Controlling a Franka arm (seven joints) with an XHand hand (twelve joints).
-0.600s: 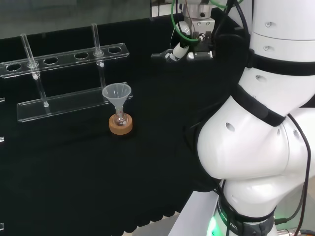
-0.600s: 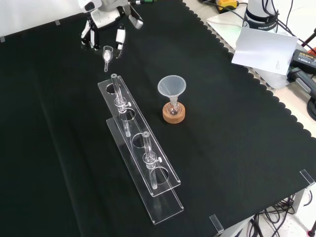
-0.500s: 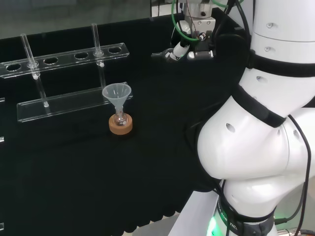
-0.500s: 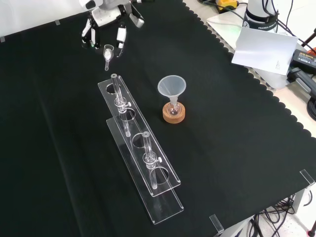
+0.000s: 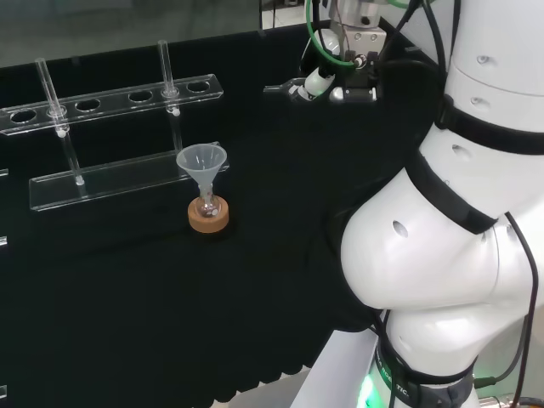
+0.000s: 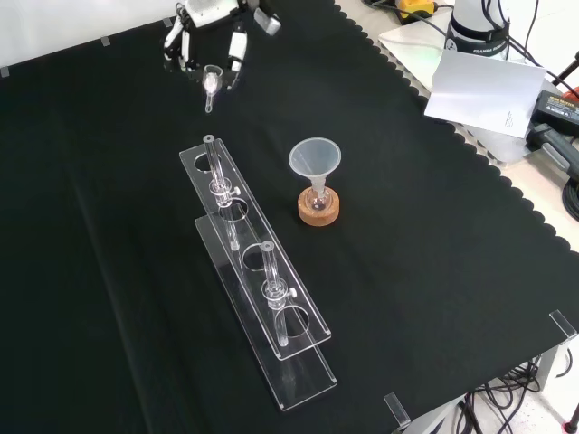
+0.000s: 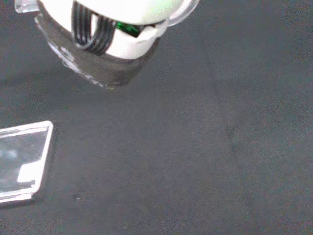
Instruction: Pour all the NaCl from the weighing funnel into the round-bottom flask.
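Observation:
The hand (image 6: 213,34) hangs above the cloth's far end in the front view, fingers curled round a small clear weighing funnel (image 6: 211,83) whose stem points sideways, towards the rack. In the head view the hand (image 5: 330,82) sits at the top, just left of the arm's links. The round-bottom flask (image 6: 317,196) stands on a cork ring (image 6: 320,214) with a clear plastic funnel (image 6: 315,157) in its neck. In the head view the flask (image 5: 207,206) is well to the left of the hand and nearer. A blurred part of the hand (image 7: 112,24) shows in the wrist view.
A clear two-tier tube rack (image 6: 258,280) with two glass tubes (image 6: 217,172) lies left of the flask in the front view; its corner (image 7: 24,159) appears in the wrist view. White paper (image 6: 484,90) and cables lie beyond the cloth's scalloped right edge. The arm's white links (image 5: 442,255) stand at the head view's right.
The hand has risen with the weighing funnel and shifted a little to the right in both the head and front views. Flask, funnel and rack have stayed put.

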